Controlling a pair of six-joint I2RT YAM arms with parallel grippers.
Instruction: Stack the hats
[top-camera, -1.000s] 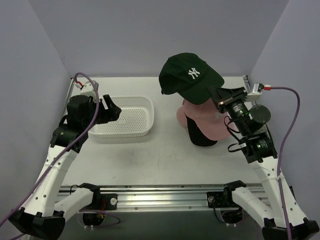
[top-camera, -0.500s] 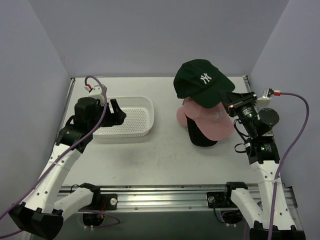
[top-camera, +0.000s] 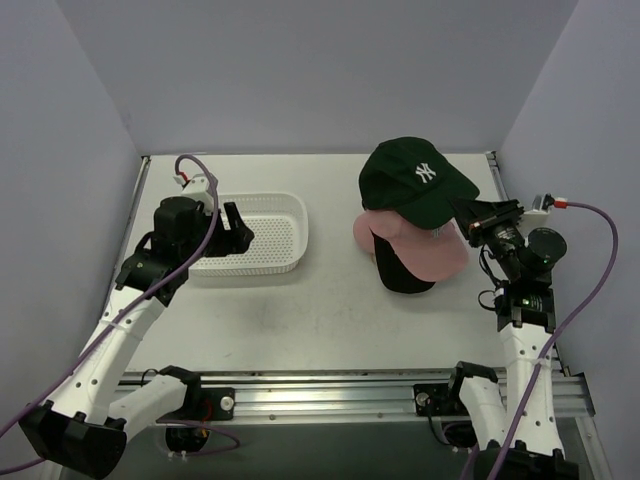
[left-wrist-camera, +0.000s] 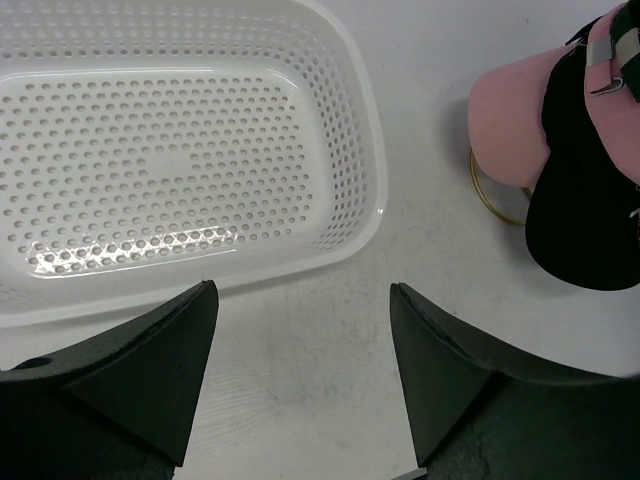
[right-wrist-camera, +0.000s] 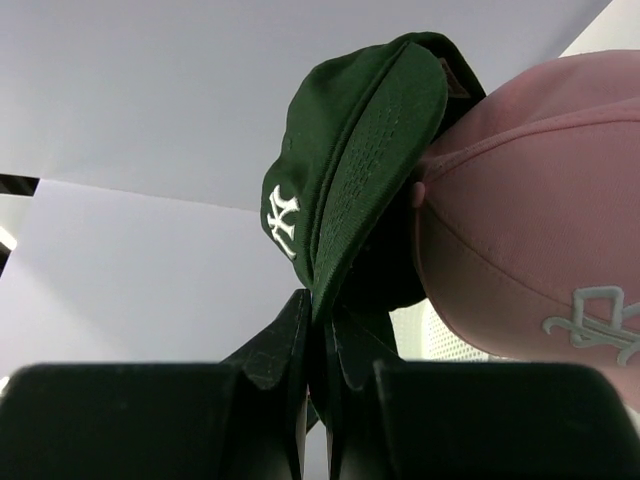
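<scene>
My right hand (top-camera: 472, 213), clamped on the brim of the dark green fabric baseball cap (top-camera: 410, 182), holds its crown leftward, just over the pink fabric cap (top-camera: 437, 256).

Soft, even light from above leaves faint shadows on the table (top-camera: 330, 310). Glare streaks the floor of the white basket (left-wrist-camera: 370, 130) ahead of the left gripper (left-wrist-camera: 300, 300), whose close fingers (left-wrist-camera: 130, 380) look blurred.
</scene>
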